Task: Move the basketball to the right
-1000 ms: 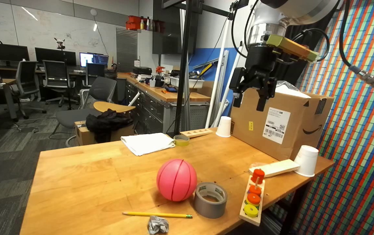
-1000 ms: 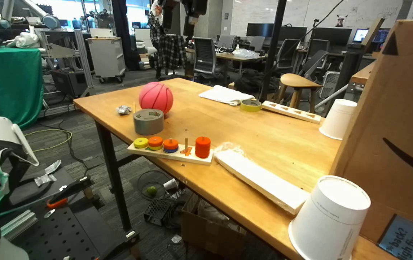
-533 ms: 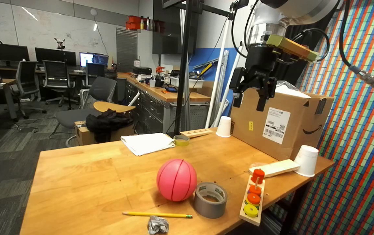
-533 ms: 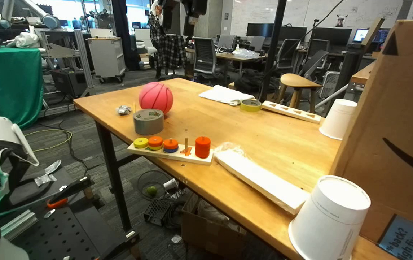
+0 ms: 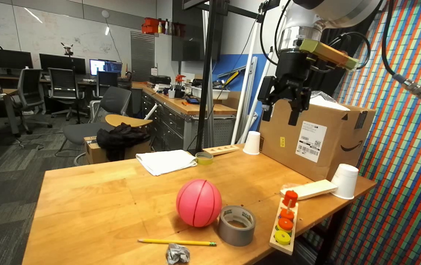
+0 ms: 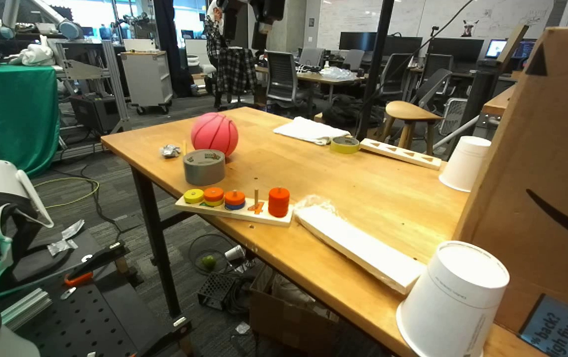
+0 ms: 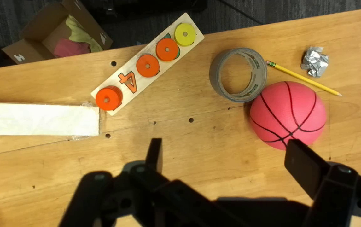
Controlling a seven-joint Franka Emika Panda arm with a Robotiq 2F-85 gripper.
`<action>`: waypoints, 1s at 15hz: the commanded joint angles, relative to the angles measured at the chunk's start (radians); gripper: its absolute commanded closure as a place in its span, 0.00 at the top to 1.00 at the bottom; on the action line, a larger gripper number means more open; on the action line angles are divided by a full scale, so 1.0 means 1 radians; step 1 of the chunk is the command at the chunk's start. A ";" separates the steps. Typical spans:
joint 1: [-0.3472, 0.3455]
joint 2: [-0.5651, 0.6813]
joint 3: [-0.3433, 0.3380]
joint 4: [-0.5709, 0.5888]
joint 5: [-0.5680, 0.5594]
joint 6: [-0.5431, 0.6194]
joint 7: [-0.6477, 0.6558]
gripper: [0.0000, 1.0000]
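Observation:
The basketball is a pinkish-red ball with dark seam lines. It rests on the wooden table [image 5: 96, 206] in both exterior views [image 5: 199, 203] [image 6: 214, 133]. In the wrist view the basketball [image 7: 286, 110] is at the right, partly behind the right fingertip. My gripper [image 5: 280, 116] is open and empty, high above the table near the cardboard box and well apart from the ball. It shows at the top of an exterior view [image 6: 246, 35], partly cut off. In the wrist view the gripper [image 7: 224, 142] has its fingers wide apart, with only tabletop between them.
A grey tape roll [image 5: 234, 235] stands close beside the ball. A pencil [image 5: 177, 242] and crumpled foil [image 5: 178, 254] lie near it. A peg board with rings [image 5: 283, 226], a white plank [image 6: 358, 245], paper cups [image 5: 344, 181], a cardboard box [image 5: 306, 147] and a white cloth [image 5: 166, 162] are also there.

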 commanded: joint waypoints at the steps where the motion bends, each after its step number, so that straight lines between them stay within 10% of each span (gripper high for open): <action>1: 0.019 -0.026 0.047 -0.003 0.017 0.017 0.016 1.00; 15: 0.286 0.115 0.288 -0.009 0.111 0.313 -0.179 1.00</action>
